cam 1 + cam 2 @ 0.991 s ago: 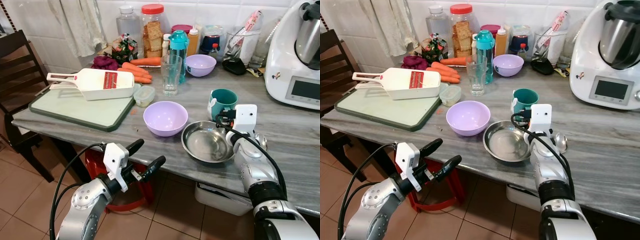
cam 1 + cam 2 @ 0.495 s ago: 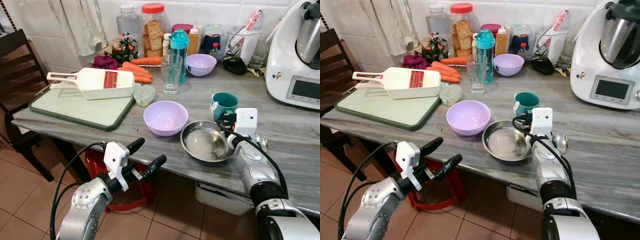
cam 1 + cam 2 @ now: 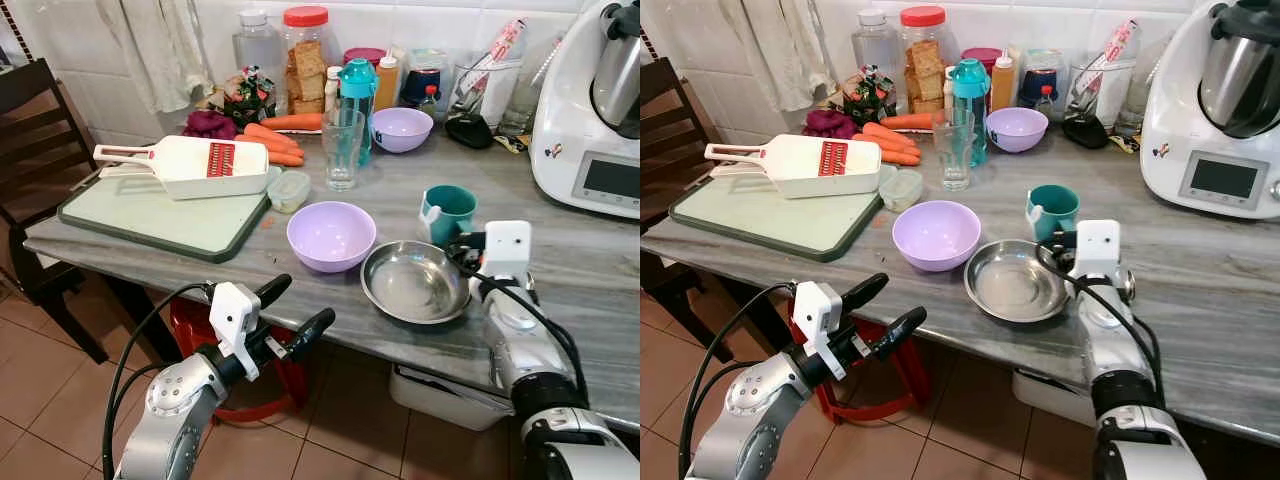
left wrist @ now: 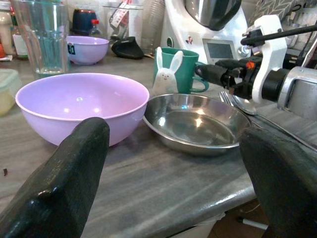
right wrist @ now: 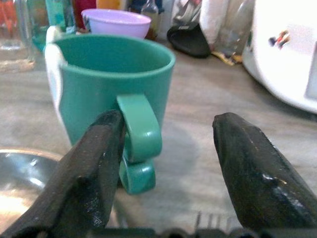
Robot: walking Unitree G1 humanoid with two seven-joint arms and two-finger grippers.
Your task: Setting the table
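Grey marble-patterned worktop runs across the middle of the frame, tiled wall behind it. At centre right stands a teal ceramic mug with a white rabbit motif, upright, its handle turned toward the right pincer. That pincer is open, its two black fingers spread either side of the mug handle; one finger lies against or just beside the handle, the other well apart from it. Contact cannot be confirmed.

Just in front of the mug, lower centre, sits a shallow round stainless-steel bowl, near the worktop's front edge. A metal spoon and fork lie beside the steel bowl, under the right arm. Left of the steel bowl, close to it, is a lilac plastic bowl. A second, smaller lilac bowl stands at upper centre, near a clear drinking glass and a teal water bottle.

Upper left holds a green-rimmed cutting board carrying a white mandoline slicer, with orange carrots behind it. A white kitchen machine occupies the upper right.

The left pincer hangs open at lower left, above the height of the worktop, at its front edge, holding nothing.
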